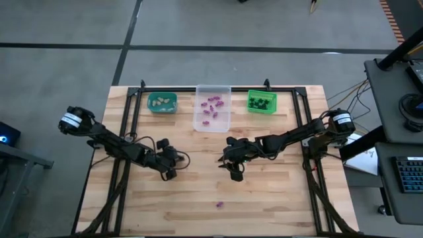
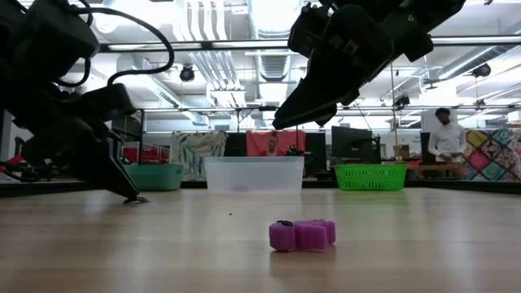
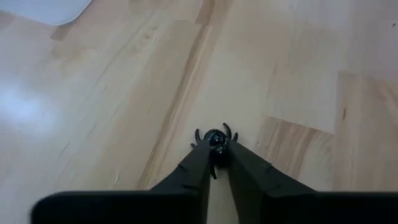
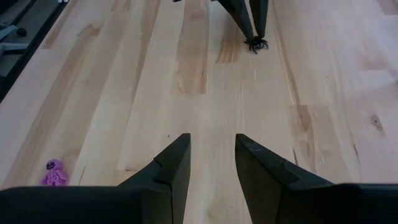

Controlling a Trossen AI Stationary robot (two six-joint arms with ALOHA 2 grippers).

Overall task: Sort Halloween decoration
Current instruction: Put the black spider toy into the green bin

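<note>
**High view and wrist views: two claws over a worktop with sorted trinkets**

High view shows a wooden worktop [image 1: 264, 198] with three bins along its 12 o'clock edge: a teal bin [image 1: 162, 102] holding pale beige trinkets [image 1: 160, 101], a clear bin [image 1: 212, 108] holding purple trinkets [image 1: 211, 106], and a green bin [image 1: 262, 102] holding black trinkets [image 1: 261, 102]. The left claw [image 1: 170, 173] is lowered to the worktop at about 9 o'clock from centre. In the left wrist view its fingertips [image 3: 205, 152] are pinched on a black spider trinket [image 3: 216, 138] that lies on the wood, with the spider's legs showing on either side of the tips; the right wrist view shows the same grip from across the worktop. The right claw [image 1: 235, 173] hangs above the worktop close to centre, well apart from the left claw; its jaws stand parted with bare wood between them and nothing held. A single purple trinket [image 1: 220, 204] lies alone on the worktop toward 6 o'clock, near neither claw; the low view shows it in the foreground as a lumpy purple piece. A person [image 2: 445, 143] stands in the room beyond the worktop.
</note>
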